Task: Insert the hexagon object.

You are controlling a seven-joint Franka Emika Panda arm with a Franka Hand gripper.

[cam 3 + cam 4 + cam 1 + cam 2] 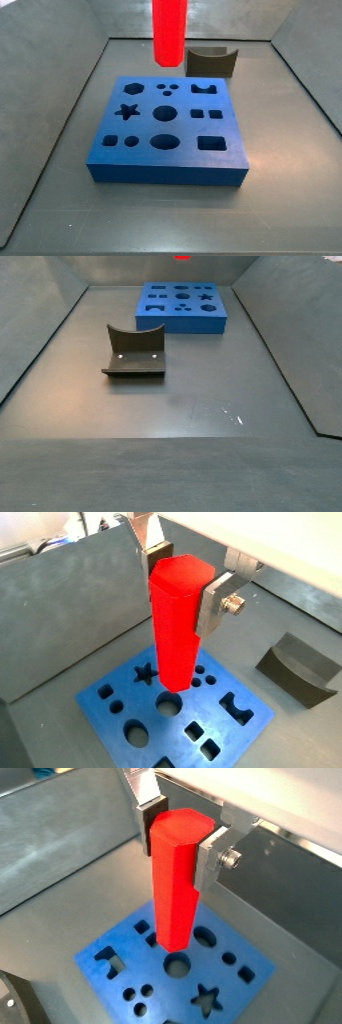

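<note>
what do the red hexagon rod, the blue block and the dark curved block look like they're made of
The hexagon object, clamped upright in the gripper above the blue block, looks like smooth matte plastic: even bright red, crisp facets, soft sheen. The blue block looks like matte plastic or resin, perhaps printed: uniform colour, clean-cut holes. The dark grey curved block also looks like dull plastic, though painted metal can't be ruled out.

Silver pincer (181, 582), bright red rod (174, 627), blue block (167, 130).

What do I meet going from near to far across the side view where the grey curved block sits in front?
Grey curved block → blue block → red rod, just its tip at the top edge; the tool holding it shows only in the wrist view.
</note>
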